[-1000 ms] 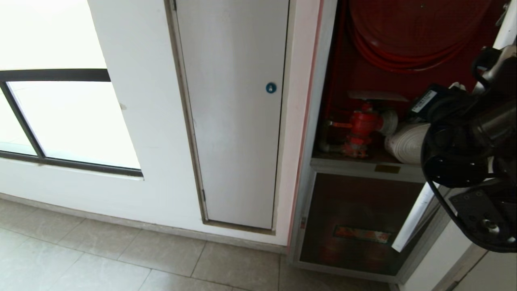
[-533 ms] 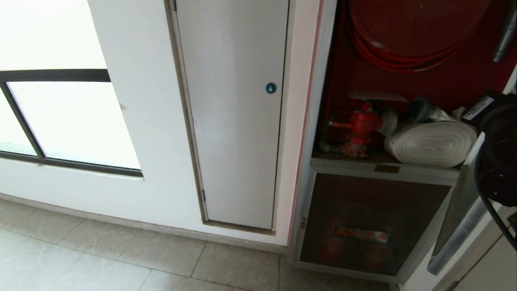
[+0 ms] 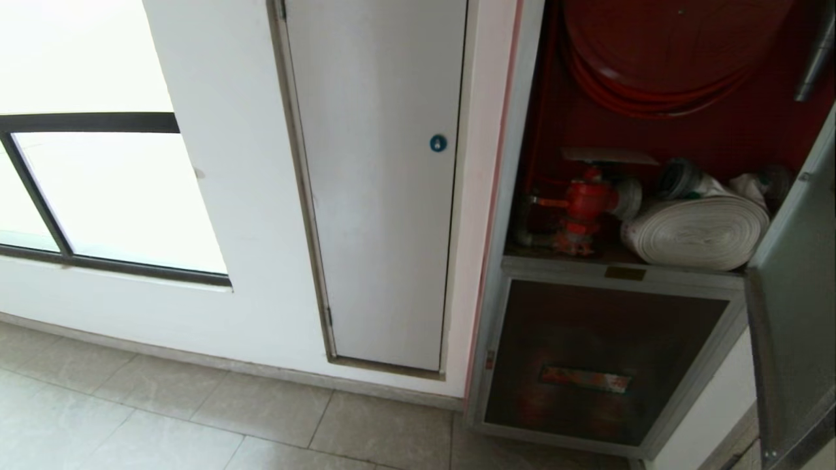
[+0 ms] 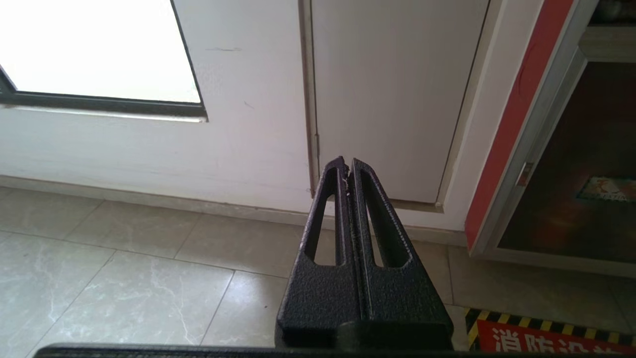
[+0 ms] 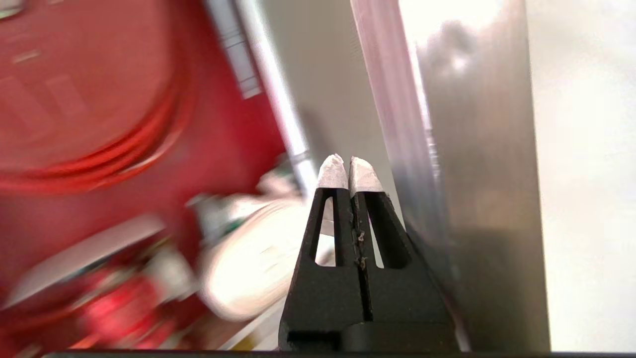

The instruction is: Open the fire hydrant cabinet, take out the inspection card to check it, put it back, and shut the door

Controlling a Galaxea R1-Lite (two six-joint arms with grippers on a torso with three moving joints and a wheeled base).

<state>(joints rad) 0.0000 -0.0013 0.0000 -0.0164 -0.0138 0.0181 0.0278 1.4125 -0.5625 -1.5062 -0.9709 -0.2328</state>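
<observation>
With our right end effector (image 5: 349, 171) clenched empty beside the half-open door (image 3: 793, 287) of the fire hydrant cabinet (image 3: 653, 130), we should press its frame steadily until it swings wide open.

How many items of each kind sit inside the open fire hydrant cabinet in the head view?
Red hose reel: 1
Red hydrant valve: 1
Rolled white hose: 1
Metal nozzle: 1
Total: 4
</observation>
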